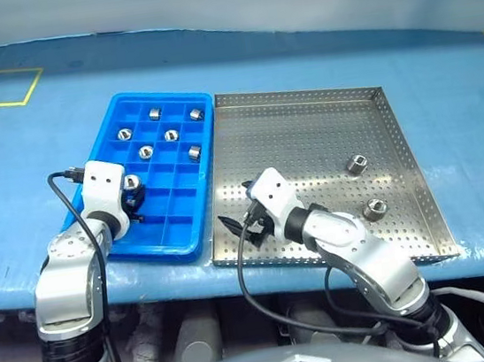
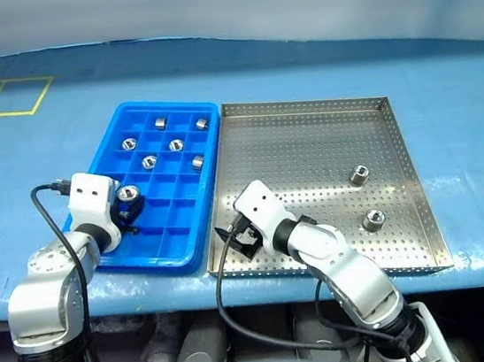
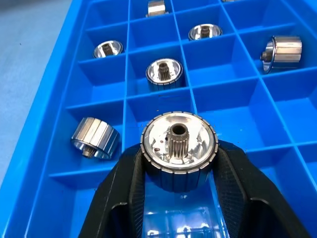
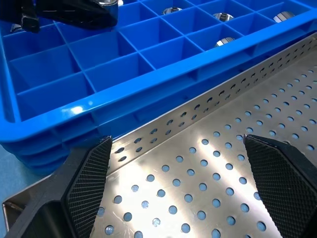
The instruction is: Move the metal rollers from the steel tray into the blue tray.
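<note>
My left gripper [image 1: 134, 195] is shut on one metal roller [image 3: 178, 148], a shiny toothed cylinder with a hollow centre. It holds the roller over the near-left compartments of the blue tray [image 1: 157, 250]. Several more rollers [image 1: 170, 136] lie in the blue tray's far compartments. The steel tray [image 1: 308, 137] sits right beside the blue tray, and two rollers [image 1: 357, 164] [image 1: 373, 210] stand on its right half. My right gripper [image 1: 239, 228] hangs open over the steel tray's near-left corner, with nothing between its fingers [image 4: 89, 173].
Both trays rest on a blue table cover [image 1: 36, 172], close to its front edge [image 1: 8, 301]. Yellow tape lines [image 1: 7, 87] mark the far left of the cover. A black cable [image 1: 68, 213] loops from my left wrist.
</note>
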Robot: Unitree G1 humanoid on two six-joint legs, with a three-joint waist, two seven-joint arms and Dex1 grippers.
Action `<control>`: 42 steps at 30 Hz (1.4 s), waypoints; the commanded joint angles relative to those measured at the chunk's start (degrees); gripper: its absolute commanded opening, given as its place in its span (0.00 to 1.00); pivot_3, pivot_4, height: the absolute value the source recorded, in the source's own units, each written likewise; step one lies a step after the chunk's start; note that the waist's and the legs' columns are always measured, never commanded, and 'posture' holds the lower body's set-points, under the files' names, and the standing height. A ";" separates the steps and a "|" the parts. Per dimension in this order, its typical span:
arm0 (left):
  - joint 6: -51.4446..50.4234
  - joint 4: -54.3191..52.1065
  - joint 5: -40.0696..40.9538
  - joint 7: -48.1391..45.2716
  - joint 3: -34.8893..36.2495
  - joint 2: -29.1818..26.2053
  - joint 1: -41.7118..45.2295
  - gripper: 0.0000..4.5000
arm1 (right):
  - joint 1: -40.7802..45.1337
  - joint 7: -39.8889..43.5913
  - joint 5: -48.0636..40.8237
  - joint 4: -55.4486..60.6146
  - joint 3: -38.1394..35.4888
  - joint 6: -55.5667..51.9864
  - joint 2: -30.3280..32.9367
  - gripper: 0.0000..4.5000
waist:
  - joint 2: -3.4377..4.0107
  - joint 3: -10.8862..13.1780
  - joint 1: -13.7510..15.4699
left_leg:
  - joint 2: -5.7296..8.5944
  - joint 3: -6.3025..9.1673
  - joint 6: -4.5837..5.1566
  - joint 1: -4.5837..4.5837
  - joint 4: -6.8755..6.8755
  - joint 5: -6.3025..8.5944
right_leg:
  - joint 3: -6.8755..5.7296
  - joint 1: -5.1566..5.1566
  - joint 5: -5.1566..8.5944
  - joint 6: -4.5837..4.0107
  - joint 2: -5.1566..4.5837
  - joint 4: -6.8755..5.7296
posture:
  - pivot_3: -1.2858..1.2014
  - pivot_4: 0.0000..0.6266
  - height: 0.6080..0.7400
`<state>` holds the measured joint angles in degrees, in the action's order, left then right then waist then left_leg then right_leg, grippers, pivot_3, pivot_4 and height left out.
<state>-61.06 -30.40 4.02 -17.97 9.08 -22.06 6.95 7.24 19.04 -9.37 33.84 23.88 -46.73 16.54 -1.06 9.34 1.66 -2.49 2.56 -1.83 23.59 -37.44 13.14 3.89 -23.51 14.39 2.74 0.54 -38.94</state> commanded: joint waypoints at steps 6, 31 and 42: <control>-4.22 -9.26 1.82 1.31 3.20 -1.13 -3.97 0.38 | -1.14 -0.59 -0.10 2.58 -1.13 0.60 -0.16 1.00 | 0.00 0.00 -0.39 | -0.01 -0.01 0.00 0.00 0.01 0.00 | 0.01 -0.01 0.01 -0.01 -0.01 0.01 | 0.57 0.24 1.00; 2.24 0.16 2.49 1.84 -0.97 -2.30 -1.20 0.82 | -2.03 -1.07 0.13 4.42 -1.79 0.55 0.13 1.00 | 0.01 -0.01 -0.04 | 0.03 -0.02 -0.02 0.00 0.01 -0.01 | 0.01 0.00 0.02 -0.03 -0.05 0.04 | 0.55 0.24 1.00; 25.88 1.04 8.11 -12.88 -9.10 -2.82 2.29 0.99 | -7.37 -1.62 0.01 10.52 -11.97 -1.88 6.36 1.00 | 0.01 -0.02 -1.05 | 0.07 -0.13 -0.01 0.03 0.05 0.00 | 0.09 -0.01 0.00 -0.02 -0.12 0.13 | 0.52 0.24 1.00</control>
<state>-39.36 -29.22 11.19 -28.30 1.29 -24.43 8.78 0.53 17.36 -9.41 41.21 14.52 -48.22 22.01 -1.04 9.32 0.60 -2.43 2.41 -1.84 23.61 -37.35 13.14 3.99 -23.54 14.40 2.72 0.43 -38.81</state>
